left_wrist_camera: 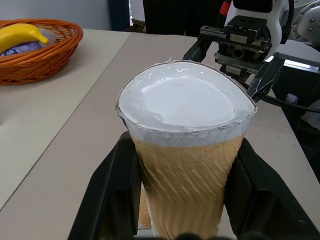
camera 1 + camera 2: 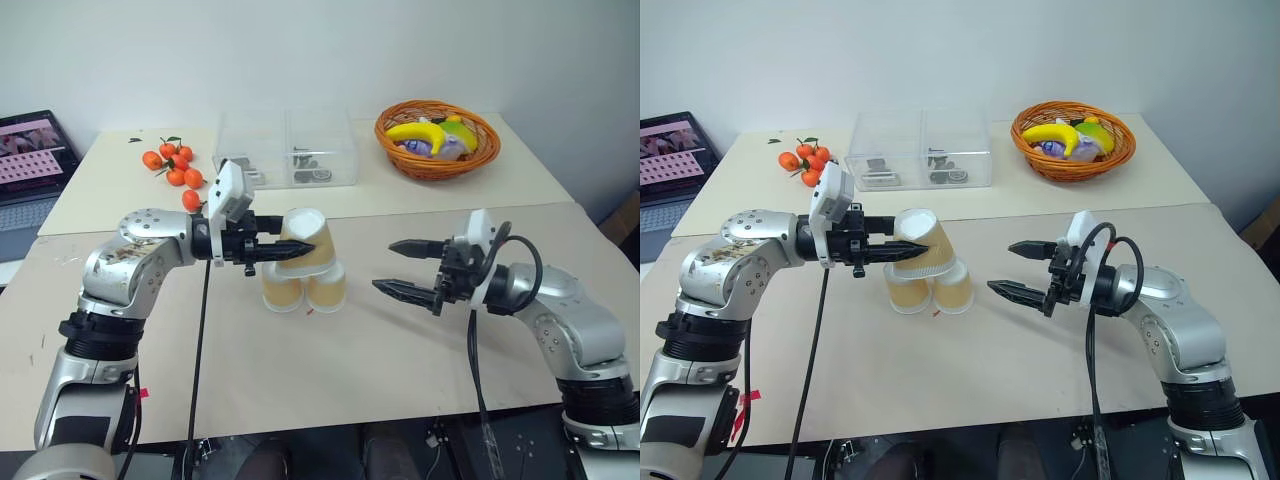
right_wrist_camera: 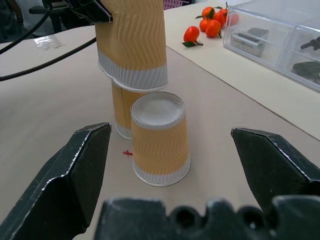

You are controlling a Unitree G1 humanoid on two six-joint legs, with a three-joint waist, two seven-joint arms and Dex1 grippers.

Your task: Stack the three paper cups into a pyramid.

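Now left pincer [image 2: 272,252] clamped on tilted top cup [image 2: 306,241] above two base cups [image 2: 303,287]; right pincer [image 2: 404,268] apart, beside them.

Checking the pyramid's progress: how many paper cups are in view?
3. Two cups stand upside down side by side on the table, one and one; the third cup is held by the left pincer above them.

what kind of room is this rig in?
Probably an indoor lab or office test bench: pushed-together tables against a plain wall, a laptop at one end, and props laid out: a fruit basket, a clear box and paper cups.
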